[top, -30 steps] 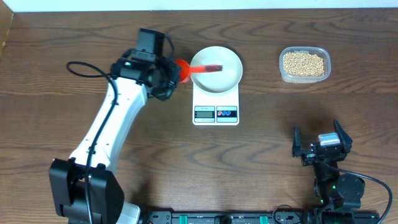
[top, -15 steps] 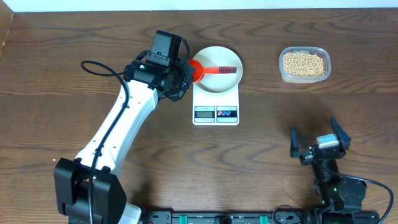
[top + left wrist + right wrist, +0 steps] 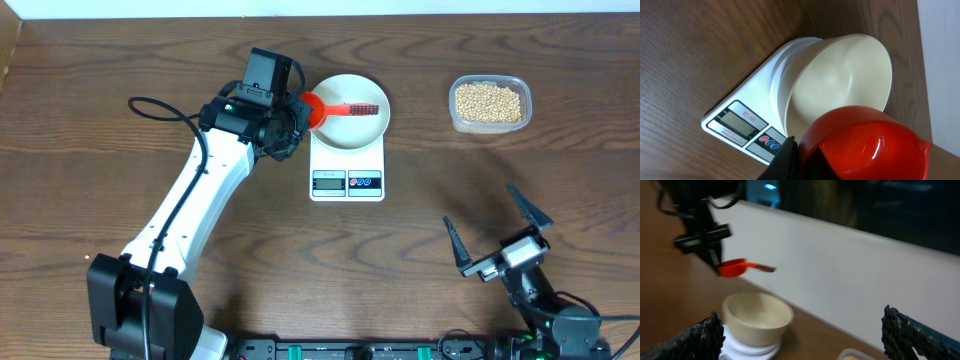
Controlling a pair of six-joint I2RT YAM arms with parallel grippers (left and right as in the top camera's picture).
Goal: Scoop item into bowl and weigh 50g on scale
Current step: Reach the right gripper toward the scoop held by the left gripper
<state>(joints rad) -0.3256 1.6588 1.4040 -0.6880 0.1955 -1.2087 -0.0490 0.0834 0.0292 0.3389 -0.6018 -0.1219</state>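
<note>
While the left fingers [image 3: 296, 113] clamp the red scoop [image 3: 318, 108] over the empty bowl [image 3: 350, 131] on the scale [image 3: 347, 160] (right fingers [image 3: 455, 252] gape, holding nothing), scooping looks unstarted; next, the right fingers take the scoop's handle.

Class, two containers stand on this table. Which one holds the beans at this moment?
The clear plastic tub, standing alone to the right, away from the scale, holds the beans. The white bowl on the scale has none inside.
</note>
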